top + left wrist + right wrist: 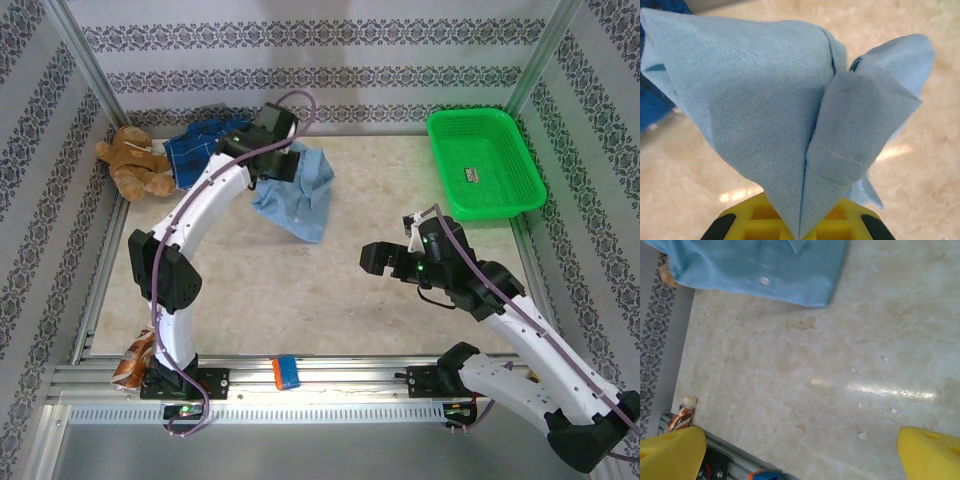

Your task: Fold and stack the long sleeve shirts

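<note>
Left fingers (pixel 752 222), two, yellow, at the bottom edge of the left wrist view: pressed together, pinching a fold of the light blue shirt (pixel 765 100), whose cloth rises from between them in a peaked bunch. Long sleeve shirts, two. Item one, the light blue shirt (pixel 300 195), plain, lies upper centre in the top view, gathered up at the end of the left arm (pixel 200 215), with its lower corner trailing down and right over the tabletop (pixel 300 300); one white button shows on it at the upper edge of the right wrist view (pixel 755 265). Item two, the plaid shirt (pixel 200 150), dark blue with thin white lines, sits crumpled in the upper left of the top view, apart from the light blue shirt on one side and just beside the teddy bear (pixel 135 162) on the other; a dark blue strip of it shows at the left edge of the left wrist view (pixel 652 107). Teddy bear, one, brown, far upper left. Right fingers (pixel 675 452), two, yellow, in the lower corners of the right wrist view: spread wide, nothing between them, bare tabletop beneath. Right arm (pixel 520 330), one, reaching from lower right toward centre, well apart from both shirts. Basket (pixel 520 195), one, green plastic, upper right. Bottle (pixel 133 358), one, brown-labelled, lower left by the left arm's base. Block (pixel 286 372), one, blue and orange, on the rail at bottom centre.
</note>
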Robot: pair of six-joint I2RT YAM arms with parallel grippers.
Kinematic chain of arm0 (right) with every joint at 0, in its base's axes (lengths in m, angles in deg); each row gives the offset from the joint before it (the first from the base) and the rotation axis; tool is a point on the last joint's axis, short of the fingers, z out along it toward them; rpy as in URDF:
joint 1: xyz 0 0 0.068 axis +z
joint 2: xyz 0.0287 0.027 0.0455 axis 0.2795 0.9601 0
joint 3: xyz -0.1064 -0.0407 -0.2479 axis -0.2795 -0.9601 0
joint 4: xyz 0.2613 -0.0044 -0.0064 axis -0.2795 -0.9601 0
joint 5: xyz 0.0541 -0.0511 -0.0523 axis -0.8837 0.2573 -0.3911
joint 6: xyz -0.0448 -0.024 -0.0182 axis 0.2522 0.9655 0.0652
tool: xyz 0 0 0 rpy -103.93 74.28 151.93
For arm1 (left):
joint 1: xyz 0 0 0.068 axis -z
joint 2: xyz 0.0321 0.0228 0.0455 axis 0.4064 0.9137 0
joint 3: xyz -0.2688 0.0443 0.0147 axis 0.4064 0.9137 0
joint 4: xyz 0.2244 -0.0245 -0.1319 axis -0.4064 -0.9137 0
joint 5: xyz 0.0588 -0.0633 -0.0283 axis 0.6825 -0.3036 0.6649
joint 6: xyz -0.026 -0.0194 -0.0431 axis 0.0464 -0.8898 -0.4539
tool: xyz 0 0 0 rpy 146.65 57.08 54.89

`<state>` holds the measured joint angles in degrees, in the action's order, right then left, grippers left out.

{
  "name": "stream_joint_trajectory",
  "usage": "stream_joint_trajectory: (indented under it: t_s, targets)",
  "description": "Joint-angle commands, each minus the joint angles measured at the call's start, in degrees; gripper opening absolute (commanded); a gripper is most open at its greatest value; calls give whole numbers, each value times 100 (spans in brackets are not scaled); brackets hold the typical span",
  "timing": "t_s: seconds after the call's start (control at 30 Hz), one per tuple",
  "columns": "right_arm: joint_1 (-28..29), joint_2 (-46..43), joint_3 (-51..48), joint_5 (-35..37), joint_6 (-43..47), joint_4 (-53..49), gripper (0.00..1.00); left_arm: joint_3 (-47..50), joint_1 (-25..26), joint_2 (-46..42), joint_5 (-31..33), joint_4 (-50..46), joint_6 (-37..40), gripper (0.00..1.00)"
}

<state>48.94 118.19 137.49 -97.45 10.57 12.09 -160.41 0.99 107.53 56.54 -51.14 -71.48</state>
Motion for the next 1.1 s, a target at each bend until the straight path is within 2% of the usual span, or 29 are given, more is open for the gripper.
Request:
stream_joint_trajectory:
  t_s: [0.0,0.33,0.7,1.07]
  targets:
    - [-72,115,210,-77,147,201,98,-824,-297,210,-85,-299,439,0]
    - [-124,502,230,-61,127,493,98,-3821,-854,1524,-614,-961,276,0]
    - [-173,1024,366,-45,137,748,98,-3905,-1802,1524,-1126,83,-522,0]
    - [-186,1511,497,-75,109,979,98,-3916,-2343,1632,-1680,921,-1147,0]
